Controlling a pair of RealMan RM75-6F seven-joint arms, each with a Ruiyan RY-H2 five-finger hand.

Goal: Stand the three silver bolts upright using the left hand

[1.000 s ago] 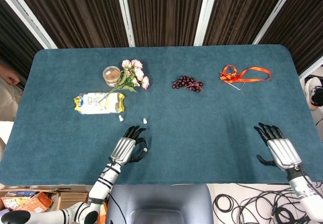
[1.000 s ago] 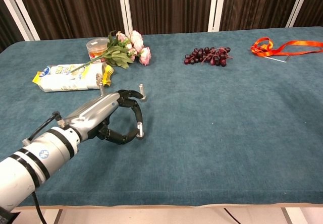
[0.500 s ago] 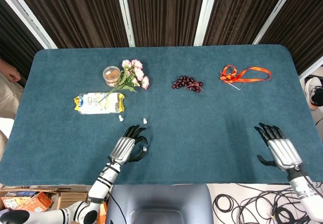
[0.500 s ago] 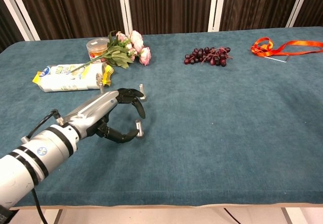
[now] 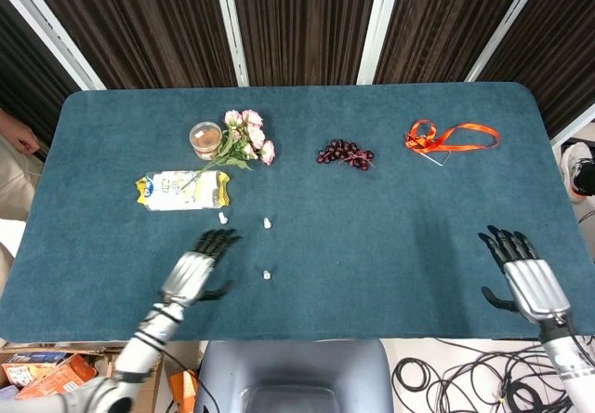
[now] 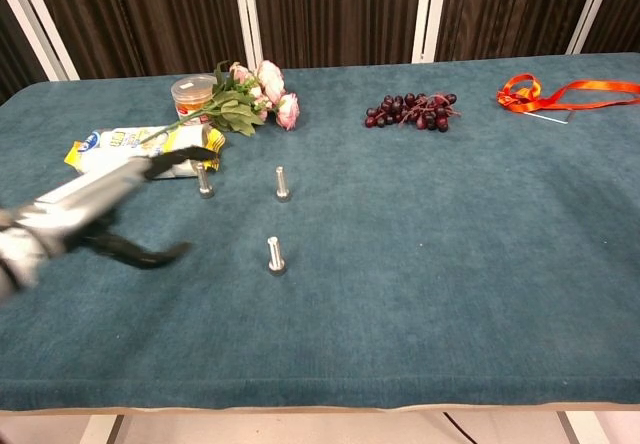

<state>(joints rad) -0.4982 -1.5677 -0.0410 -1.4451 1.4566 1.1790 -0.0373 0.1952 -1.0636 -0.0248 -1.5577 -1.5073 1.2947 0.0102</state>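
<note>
Three silver bolts stand upright on the teal table: one (image 6: 204, 182) (image 5: 223, 218) by the bag, one (image 6: 282, 185) (image 5: 267, 222) to its right, one (image 6: 275, 256) (image 5: 266, 273) nearer the front edge. My left hand (image 5: 192, 270) (image 6: 112, 207) is open, fingers spread, left of the front bolt and apart from it, blurred in the chest view. My right hand (image 5: 521, 274) hovers open near the table's front right corner, seen only in the head view.
A white and yellow snack bag (image 5: 181, 190) lies at the left, with a small jar (image 5: 205, 138) and pink flowers (image 5: 245, 136) behind it. Dark grapes (image 5: 345, 153) sit mid-table and an orange ribbon (image 5: 450, 137) at the far right.
My left hand let go of the front bolt, which now stands alone, and swung left away from it. The right hand barely shifted.
</note>
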